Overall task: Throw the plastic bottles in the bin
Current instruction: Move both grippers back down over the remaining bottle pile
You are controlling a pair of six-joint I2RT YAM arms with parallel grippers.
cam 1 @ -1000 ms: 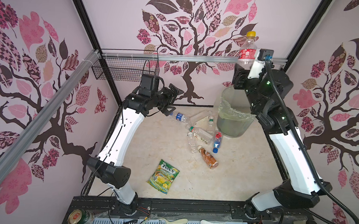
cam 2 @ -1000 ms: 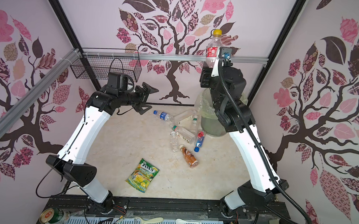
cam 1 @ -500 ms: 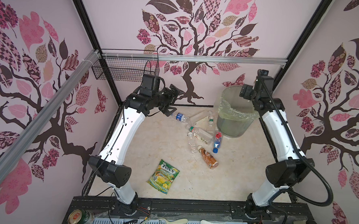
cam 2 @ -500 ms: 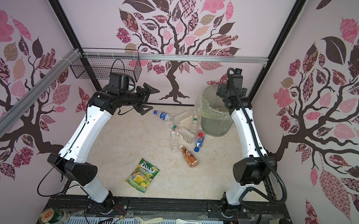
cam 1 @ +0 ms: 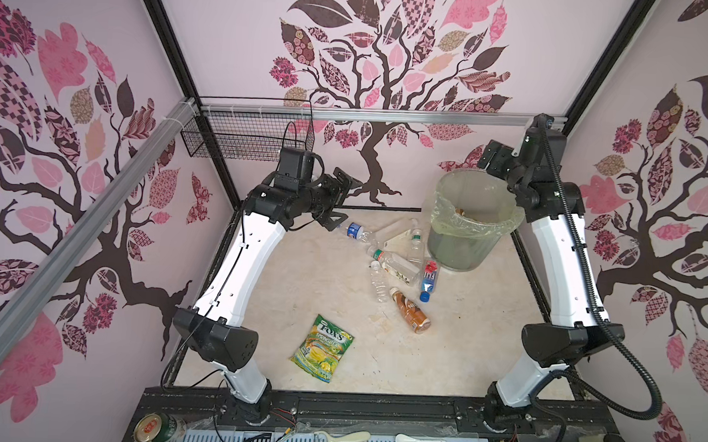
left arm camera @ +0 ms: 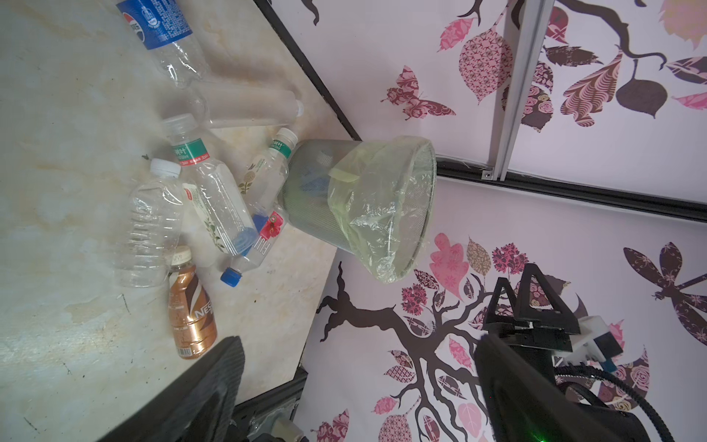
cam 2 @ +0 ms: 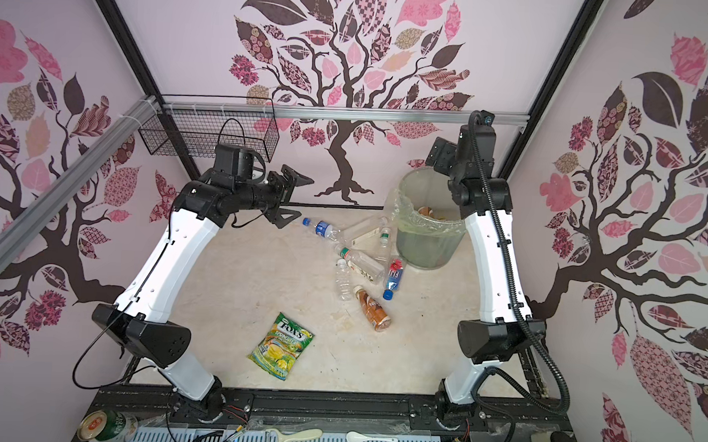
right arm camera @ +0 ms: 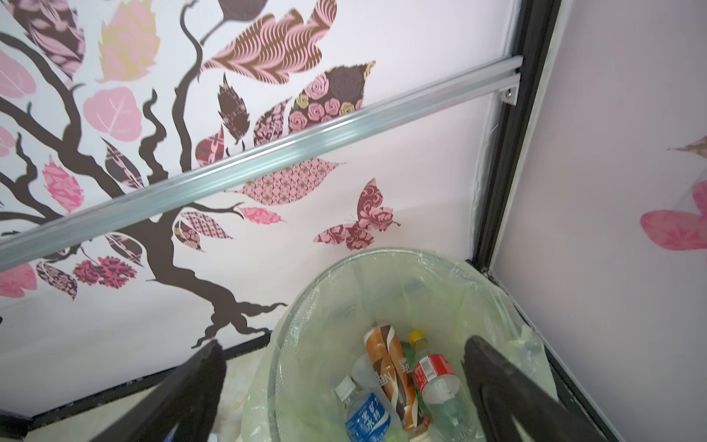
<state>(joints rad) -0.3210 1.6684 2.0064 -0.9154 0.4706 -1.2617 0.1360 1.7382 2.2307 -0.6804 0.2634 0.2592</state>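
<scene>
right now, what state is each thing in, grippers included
round translucent grey-green bin, upright, bag-lined, holding several bottles
left gripper, open, empty, raised off the table
right gripper, open, empty, over the bin
seven plastic bottles, capped, lying on their sides beside the bin
flat green-yellow candy bag, lying flat on the table
green metal can, standing at the front edge

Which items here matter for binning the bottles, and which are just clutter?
Job: bin; bottles on the table, including blue-label bottle, green-banded bottle, Fiji bottle, ribbed clear bottle, brown Nescafé bottle; binned bottles.

Lying about: Fox's candy bag, wire basket, can, white spoon.
</scene>
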